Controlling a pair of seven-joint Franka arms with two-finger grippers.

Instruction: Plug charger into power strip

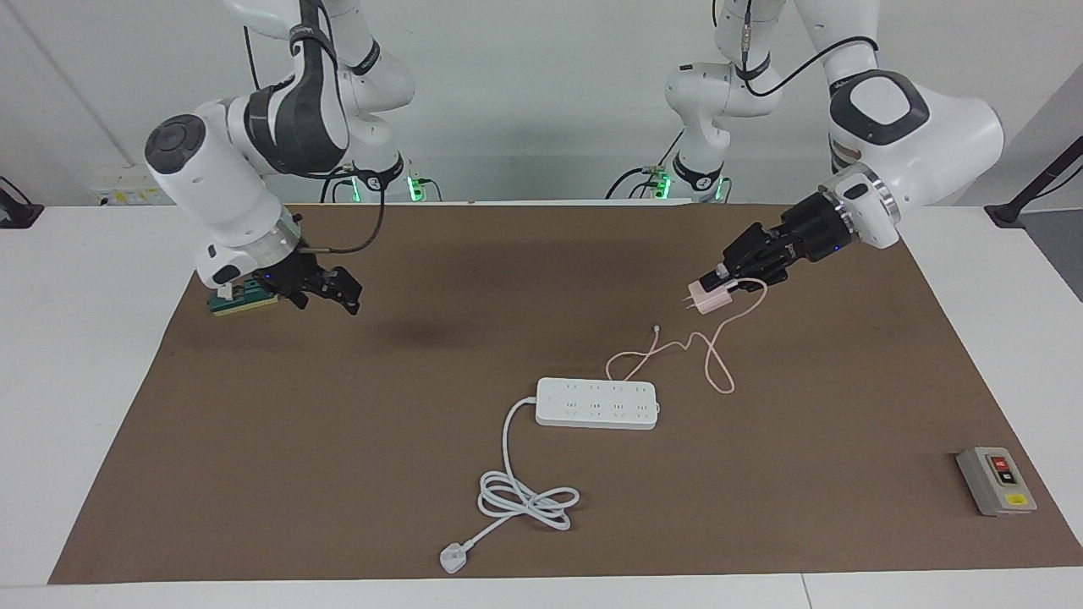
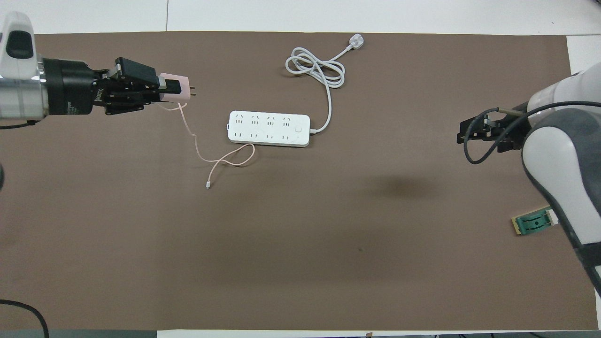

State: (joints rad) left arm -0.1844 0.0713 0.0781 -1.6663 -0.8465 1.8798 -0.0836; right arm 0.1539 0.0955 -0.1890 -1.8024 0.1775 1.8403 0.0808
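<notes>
While clamped in the left tool (image 1: 717, 283), charger (image 1: 709, 297) aloft, prongs level toward the empty, wide-open right tool (image 1: 349, 298).

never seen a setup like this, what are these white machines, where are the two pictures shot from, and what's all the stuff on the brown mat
These are two robot arms at a table, each ending in a two-finger gripper. One picture looks at them from across the table, so its sides are flipped; the other looks steeply down from above their own end.

The left gripper is shut on the charger, a small pink cube with prongs, held in the air. Its thin pink cable trails down onto the mat.

The right gripper is open and empty, raised beside a small green block at its end of the table.

On the brown mat lies the power strip, white, with its thick white cord coiled farther from the robots. A grey switch box sits near the left arm's end. Nothing is plugged in yet.
</notes>
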